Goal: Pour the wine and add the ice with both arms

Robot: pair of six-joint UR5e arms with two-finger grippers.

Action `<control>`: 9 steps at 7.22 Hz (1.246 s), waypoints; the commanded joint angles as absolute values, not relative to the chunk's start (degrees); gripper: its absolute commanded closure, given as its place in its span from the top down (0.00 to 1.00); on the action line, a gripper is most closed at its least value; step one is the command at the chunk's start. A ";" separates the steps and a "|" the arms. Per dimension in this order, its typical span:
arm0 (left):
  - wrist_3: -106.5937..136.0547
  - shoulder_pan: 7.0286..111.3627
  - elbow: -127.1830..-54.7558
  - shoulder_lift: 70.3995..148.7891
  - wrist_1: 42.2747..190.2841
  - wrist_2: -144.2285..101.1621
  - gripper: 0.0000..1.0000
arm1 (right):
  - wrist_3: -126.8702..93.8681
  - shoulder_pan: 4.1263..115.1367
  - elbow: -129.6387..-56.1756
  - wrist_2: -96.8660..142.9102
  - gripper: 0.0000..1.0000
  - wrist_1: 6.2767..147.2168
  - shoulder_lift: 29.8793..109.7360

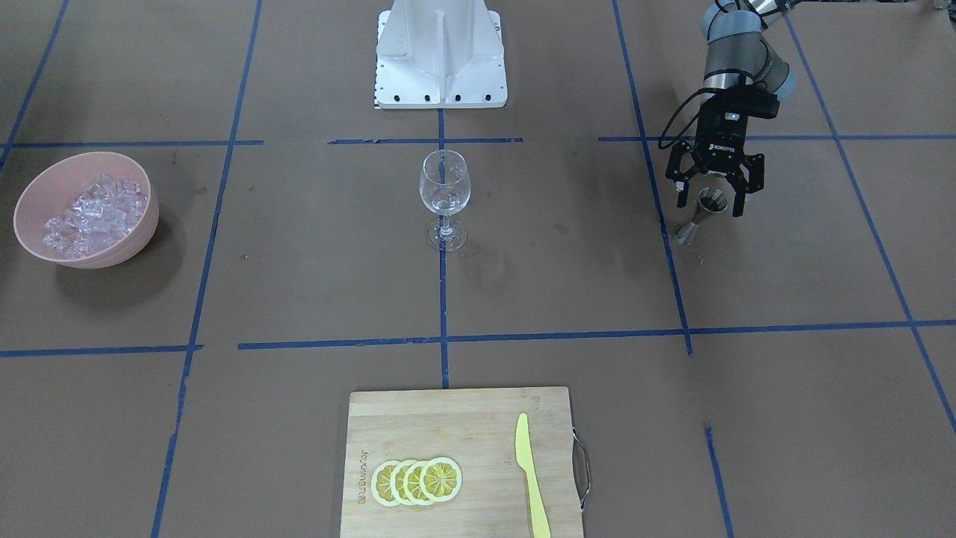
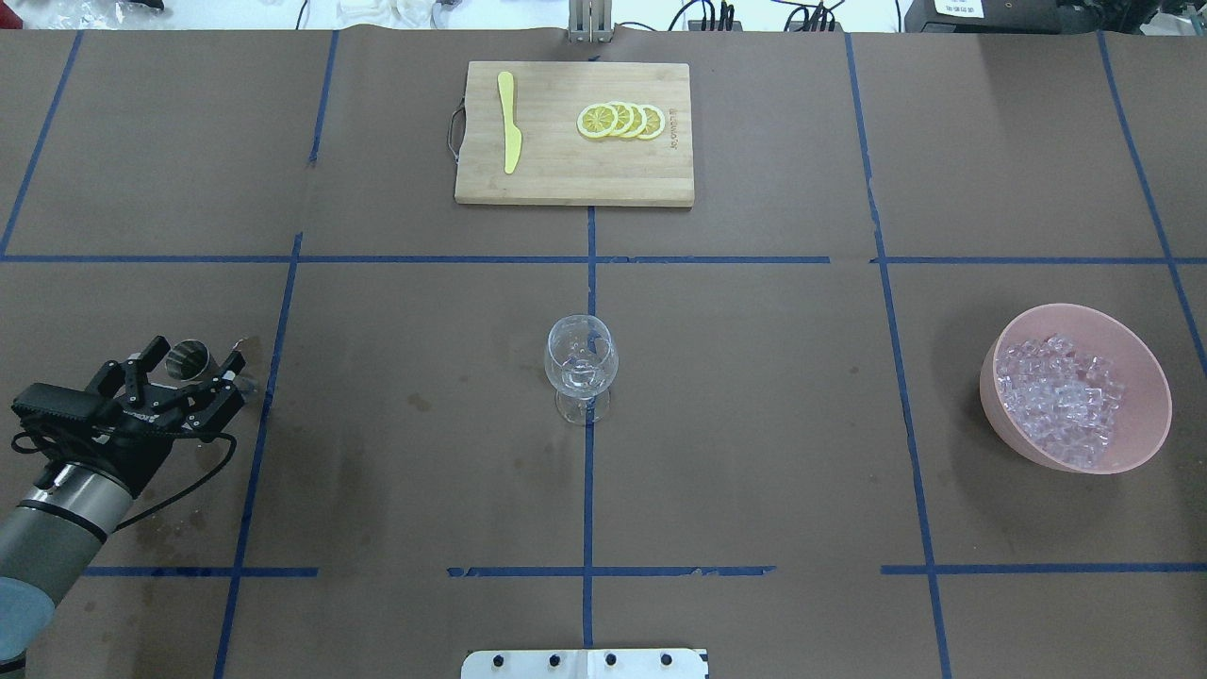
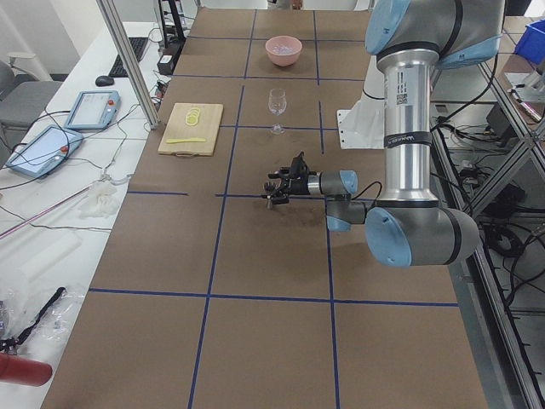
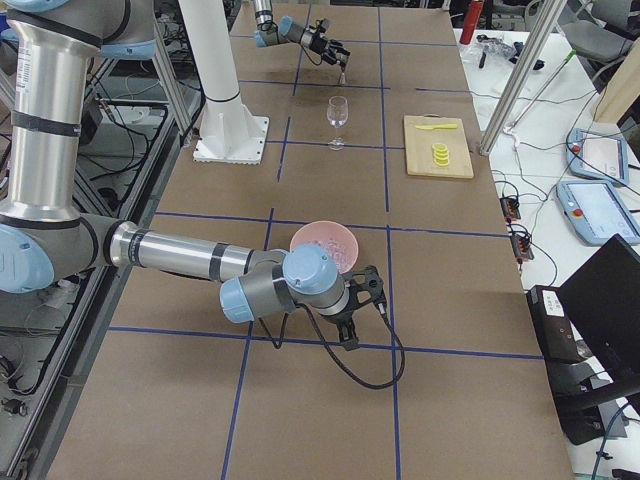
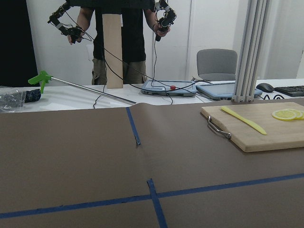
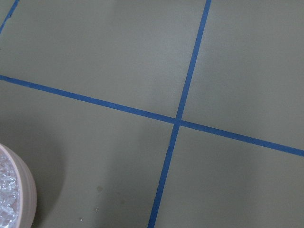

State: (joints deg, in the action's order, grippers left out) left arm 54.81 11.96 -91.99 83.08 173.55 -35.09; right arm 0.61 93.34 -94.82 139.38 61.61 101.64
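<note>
Brown paper covers the table, and blue tape lines cut it into squares. A white base stands at the robot's edge. A clear glass stands upright in the middle, right on a blue line.

The ice is a heap of small clear bits inside a pink bowl. That bowl sits far out on the robot's right side, well apart from the glass.

Across the table from the robot lies a wood board. On it are four lemon slices in a row, each one partly over the next, and a yellow knife beside them.

On the robot's left side, the left arm reaches down. The left gripper has its fingers spread wide apart. A small metal cup stands on the table between the fingers.

The right arm hovers well above the table. The right gripper is just beside the pink bowl. It shows only in the side view, and its fingers are apart. Its own camera sees the bowl's rim in one corner.
</note>
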 commanded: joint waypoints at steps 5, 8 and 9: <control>56.60 10.90 -86.92 85.34 173.58 -35.07 0.66 | 0.53 93.34 -94.75 139.31 1.00 61.61 101.43; 56.60 9.84 -87.01 85.34 173.58 -35.07 0.58 | 0.53 93.34 -94.48 139.31 1.00 61.70 101.43; 56.60 9.84 -87.01 85.34 173.58 -34.98 0.58 | 0.53 93.34 -94.57 139.31 1.00 61.70 101.51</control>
